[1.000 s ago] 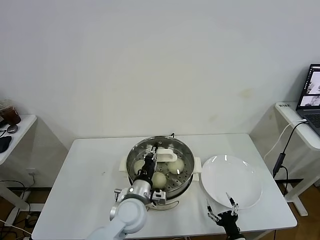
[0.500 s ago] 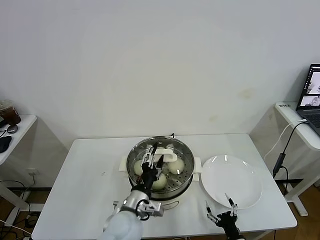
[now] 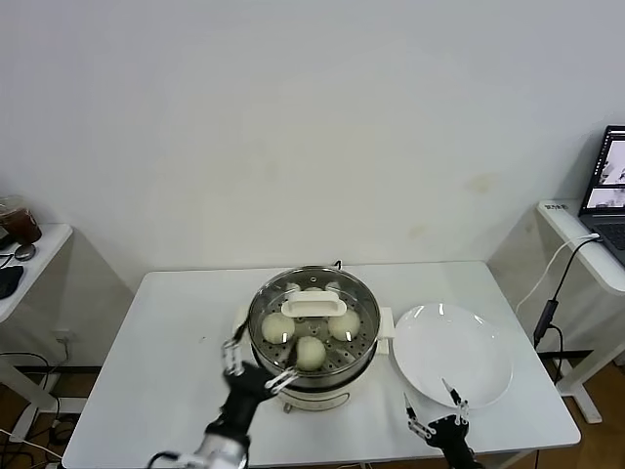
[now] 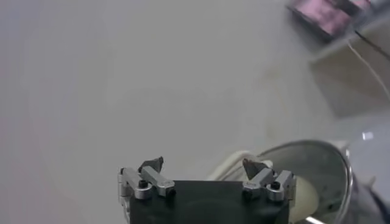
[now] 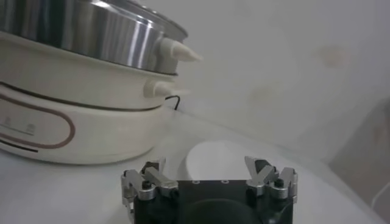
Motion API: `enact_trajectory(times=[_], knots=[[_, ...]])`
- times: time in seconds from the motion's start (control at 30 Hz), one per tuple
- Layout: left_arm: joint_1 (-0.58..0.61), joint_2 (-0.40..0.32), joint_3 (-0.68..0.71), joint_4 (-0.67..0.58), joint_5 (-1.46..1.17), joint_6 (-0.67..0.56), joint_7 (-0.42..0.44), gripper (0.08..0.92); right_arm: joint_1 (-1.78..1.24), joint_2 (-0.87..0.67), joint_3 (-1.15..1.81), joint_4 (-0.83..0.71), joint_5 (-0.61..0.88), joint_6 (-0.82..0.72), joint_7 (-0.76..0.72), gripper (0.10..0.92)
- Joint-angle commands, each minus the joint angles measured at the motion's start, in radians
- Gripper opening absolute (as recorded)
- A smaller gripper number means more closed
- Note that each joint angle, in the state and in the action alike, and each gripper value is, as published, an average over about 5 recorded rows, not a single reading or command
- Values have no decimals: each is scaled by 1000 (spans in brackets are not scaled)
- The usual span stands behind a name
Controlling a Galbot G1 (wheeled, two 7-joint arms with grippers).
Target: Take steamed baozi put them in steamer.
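The steamer (image 3: 312, 369), a shiny steel pot on a white base, stands mid-table. A glass lid with a white handle (image 3: 312, 309) lies on it. Through the lid I see three baozi (image 3: 278, 327), (image 3: 344, 324), (image 3: 311, 353) on the perforated tray; a fourth is hard to tell at the back. My left gripper (image 3: 256, 366) is open and empty, just in front of the pot's front-left wall. In the left wrist view its gripper (image 4: 204, 167) is open, with the lidded pot's rim (image 4: 329, 155) beyond. My right gripper (image 3: 433, 405) (image 5: 207, 167) is open and empty near the table's front edge, parked.
A flat white plate (image 3: 452, 354) lies right of the pot and holds nothing; it also shows in the right wrist view (image 5: 225, 159), beside the steamer's white base (image 5: 61, 122). A side table with a laptop (image 3: 610, 176) and cable stands far right.
My left gripper was over the pot at the lid's white handle. It has let go and drawn back toward me, to the pot's front left. The lid stays on the pot.
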Motion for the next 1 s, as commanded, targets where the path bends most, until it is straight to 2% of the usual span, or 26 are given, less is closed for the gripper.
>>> enact_trajectory(times=[0.03,0.3,0.4,1.0], knots=[[435,-93,-299,-2,-395,-334,-110,823,-134,-155,-30,129,198,-54,4,823],[381,-148,-322,237,-539,-431,-37,823,-159,-142,-61,130,273,-41,41,823],[364,-156,-323,287,-542,-449,-32,823,-163,-128,-72,130,275,-38,50,823],[375,-175,-330,277,-455,-423,17,823,-169,-113,-97,149,246,-31,74,823]])
